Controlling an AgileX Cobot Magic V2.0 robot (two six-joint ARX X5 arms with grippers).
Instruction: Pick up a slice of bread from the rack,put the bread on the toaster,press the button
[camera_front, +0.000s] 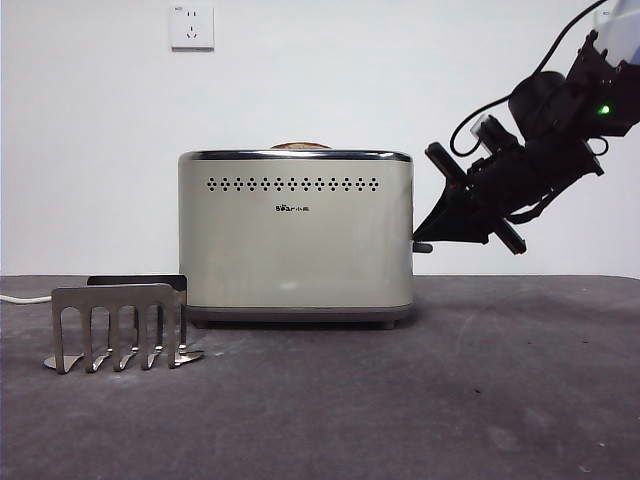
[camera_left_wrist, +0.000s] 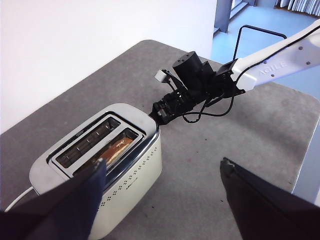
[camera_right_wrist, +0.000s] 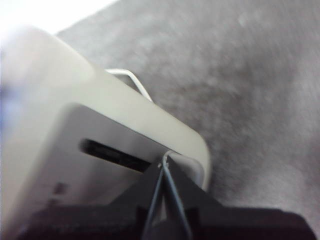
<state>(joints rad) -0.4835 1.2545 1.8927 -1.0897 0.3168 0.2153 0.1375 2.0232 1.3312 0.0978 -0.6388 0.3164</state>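
Note:
The cream toaster stands mid-table. The slice of bread sits in one slot with only its brown top showing; the left wrist view shows it in the nearer slot. The grey rack stands empty at front left. My right gripper is shut, its tip at the toaster's narrow right side, just above the dark button. In the right wrist view the shut gripper points at the toaster's side panel by the lever slot; the button is hidden there. My left gripper is open and empty, high above the toaster.
A white cable runs off left behind the toaster. A wall socket is on the white wall. A dark upright row of prongs forms the back of the rack. The table's edge is beyond the right arm.

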